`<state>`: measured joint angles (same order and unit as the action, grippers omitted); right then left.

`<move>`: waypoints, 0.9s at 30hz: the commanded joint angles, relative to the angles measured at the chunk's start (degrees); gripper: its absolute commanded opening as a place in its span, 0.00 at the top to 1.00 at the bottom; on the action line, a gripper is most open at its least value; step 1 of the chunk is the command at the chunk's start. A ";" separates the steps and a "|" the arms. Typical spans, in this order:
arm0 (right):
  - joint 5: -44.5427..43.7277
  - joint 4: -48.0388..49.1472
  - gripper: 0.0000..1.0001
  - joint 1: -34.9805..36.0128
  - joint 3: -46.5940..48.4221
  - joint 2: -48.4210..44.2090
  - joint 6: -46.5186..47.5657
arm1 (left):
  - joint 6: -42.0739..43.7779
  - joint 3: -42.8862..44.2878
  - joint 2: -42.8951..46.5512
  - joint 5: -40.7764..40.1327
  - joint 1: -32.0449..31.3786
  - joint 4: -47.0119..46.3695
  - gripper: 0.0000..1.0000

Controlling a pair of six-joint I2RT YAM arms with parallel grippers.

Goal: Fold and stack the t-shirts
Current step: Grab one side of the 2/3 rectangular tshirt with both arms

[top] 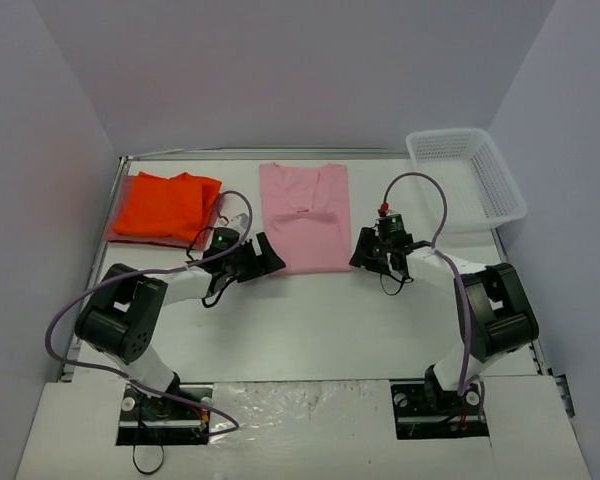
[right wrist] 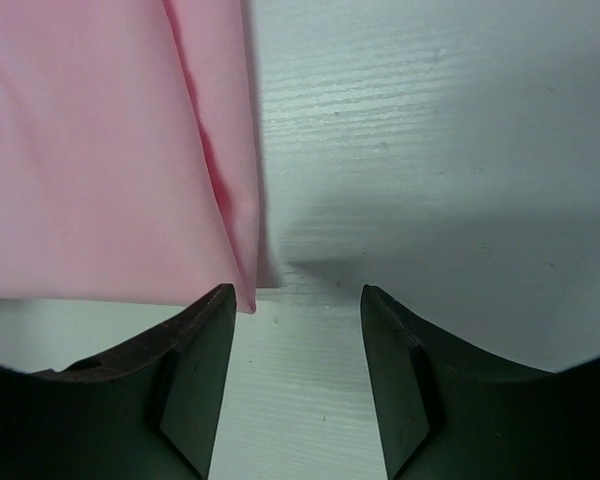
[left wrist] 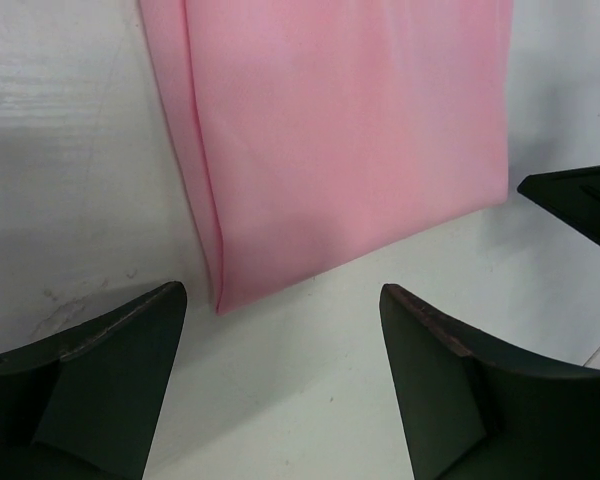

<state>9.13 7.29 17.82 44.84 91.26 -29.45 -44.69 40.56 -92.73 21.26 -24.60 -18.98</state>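
A light pink t-shirt (top: 304, 217) lies flat in the middle of the table, its sides folded in to a long strip. My left gripper (top: 268, 255) is open and empty just off the strip's near left corner (left wrist: 220, 300). My right gripper (top: 363, 250) is open and empty just off its near right corner (right wrist: 242, 296). A bright orange t-shirt (top: 170, 205) lies folded at the far left on top of a dull pinkish-red one (top: 126, 190), of which only edges show.
A white mesh basket (top: 467, 178) stands at the far right corner. White walls close in the table on three sides. In the left wrist view the right gripper's dark finger (left wrist: 580, 200) shows at the right edge.
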 commanded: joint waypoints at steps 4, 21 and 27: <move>3.26 4.84 0.50 -0.07 -0.54 1.90 -1.57 | -1.98 -1.88 -3.51 2.21 0.34 -2.90 0.25; 5.90 8.44 0.61 -0.07 -0.02 6.21 -2.54 | -1.19 -0.65 -5.80 3.44 0.43 -2.20 0.36; 6.43 8.62 0.64 -0.07 -0.10 6.29 -2.63 | -1.02 -0.48 -6.76 3.53 0.43 -2.20 0.36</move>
<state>15.27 17.67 17.80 44.53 96.44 -31.73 -46.70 40.25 -96.99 25.47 -24.25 -26.70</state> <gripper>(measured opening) 0.365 0.635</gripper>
